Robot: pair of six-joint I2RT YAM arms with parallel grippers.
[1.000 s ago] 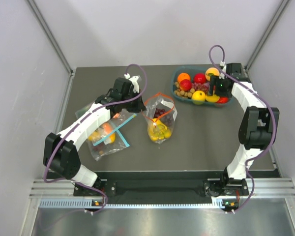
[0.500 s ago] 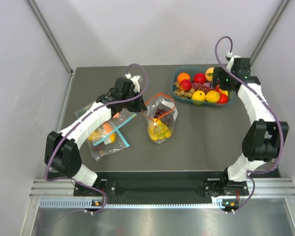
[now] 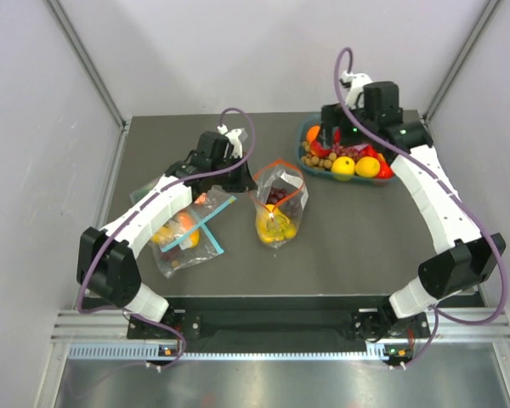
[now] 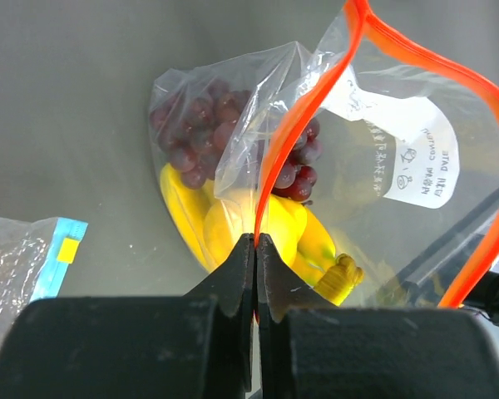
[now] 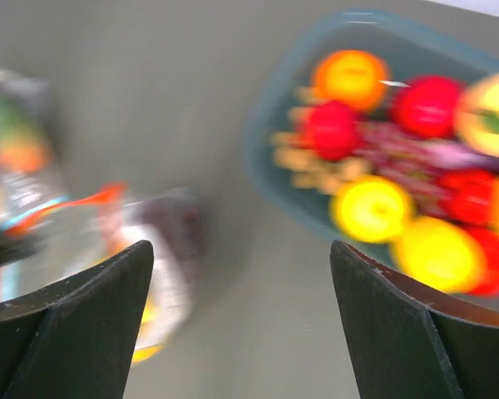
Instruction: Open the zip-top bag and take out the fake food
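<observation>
The zip-top bag stands mid-table, its red-orange zip strip spread into an open loop. Through the clear plastic show the fake food: dark purple grapes above a yellow banana bunch. My left gripper is shut on the near side of the strip, which runs into the pinched jaws. The white label is on the far wall. My right gripper hangs open and empty over the bin's left end, apart from the bag; its view is blurred, and its fingers hold nothing.
A teal bin at the back right holds several orange, red and yellow fruits. A flat clear bag with a teal-blue strip lies under the left arm and shows at the left wrist view's lower left.
My right arm has swung left from the bin's right end to its left end, nearer the bag, its jaws now wider. The left gripper and the bag have not moved.
</observation>
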